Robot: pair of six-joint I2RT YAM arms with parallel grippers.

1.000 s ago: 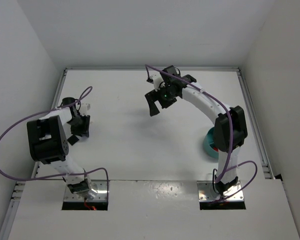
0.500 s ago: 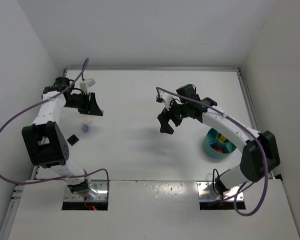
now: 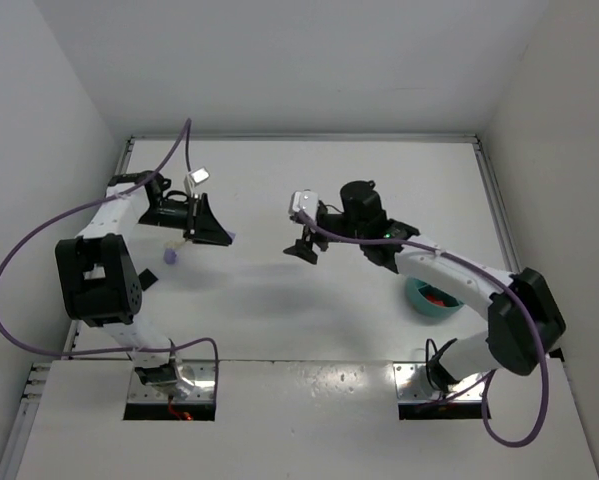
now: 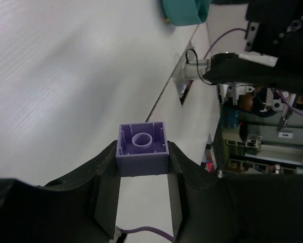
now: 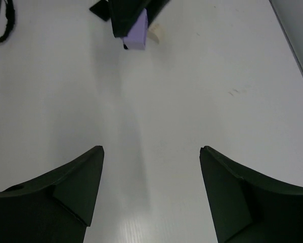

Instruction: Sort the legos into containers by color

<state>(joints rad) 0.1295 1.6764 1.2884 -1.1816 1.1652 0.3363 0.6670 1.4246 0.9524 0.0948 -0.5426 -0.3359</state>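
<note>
My left gripper (image 4: 142, 167) is shut on a lavender lego (image 4: 142, 149), held hollow side up above the table; from above it (image 3: 229, 237) shows at the fingertips of the left gripper (image 3: 219, 234). My right gripper (image 3: 304, 250) hangs open and empty over the table's middle, facing the left one. The right wrist view shows its wide-spread jaws (image 5: 151, 152) and, far ahead, the held lavender lego (image 5: 137, 35). The teal bowl (image 3: 424, 300) sits at the right, half hidden by the right arm, with a red lego (image 3: 439, 298) inside.
On the table under the left arm lie another lavender lego (image 3: 172, 256), a cream lego (image 3: 176, 243) and a black lego (image 3: 146, 280). The cream lego (image 5: 155, 33) also shows beside the held brick. White walls enclose the table on three sides.
The left gripper has carried the lavender lego rightward toward the table's middle. The right arm has swung left and up to face it, its jaws narrowing slightly.
</note>
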